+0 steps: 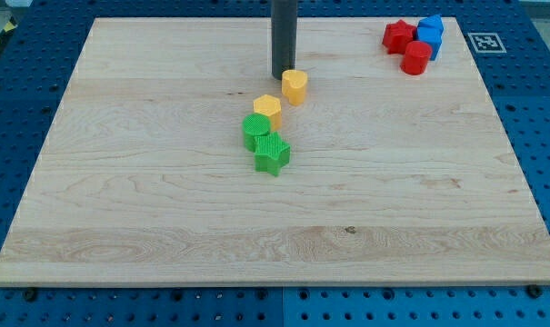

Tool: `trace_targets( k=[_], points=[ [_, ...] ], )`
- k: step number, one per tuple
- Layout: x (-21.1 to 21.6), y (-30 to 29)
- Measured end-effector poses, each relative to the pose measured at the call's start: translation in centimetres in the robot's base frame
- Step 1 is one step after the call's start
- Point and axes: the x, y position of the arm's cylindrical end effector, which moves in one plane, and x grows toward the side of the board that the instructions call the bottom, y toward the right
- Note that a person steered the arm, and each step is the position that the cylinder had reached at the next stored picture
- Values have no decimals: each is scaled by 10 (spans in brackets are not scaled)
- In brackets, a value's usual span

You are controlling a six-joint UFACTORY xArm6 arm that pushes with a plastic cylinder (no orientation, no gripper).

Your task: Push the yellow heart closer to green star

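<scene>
The yellow heart (295, 86) lies on the wooden board (165, 218) just above the board's middle. My tip (283, 75) is right beside it, at its upper left, touching or nearly touching. The green star (272, 153) lies below and a little left of the heart. Between them sit a yellow hexagon (267, 109) and a green round block (255, 129), which touches the star's upper left.
At the view's top right stand a red block (398, 35), a red cylinder (416, 57) and two blue blocks (429, 32) clustered together. A printed marker tag (485, 42) sits off the board's top right corner.
</scene>
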Motion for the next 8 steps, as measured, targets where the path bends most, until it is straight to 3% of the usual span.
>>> trace_targets(
  k=[3,8],
  points=[
    [15,30],
    [80,57]
  ],
)
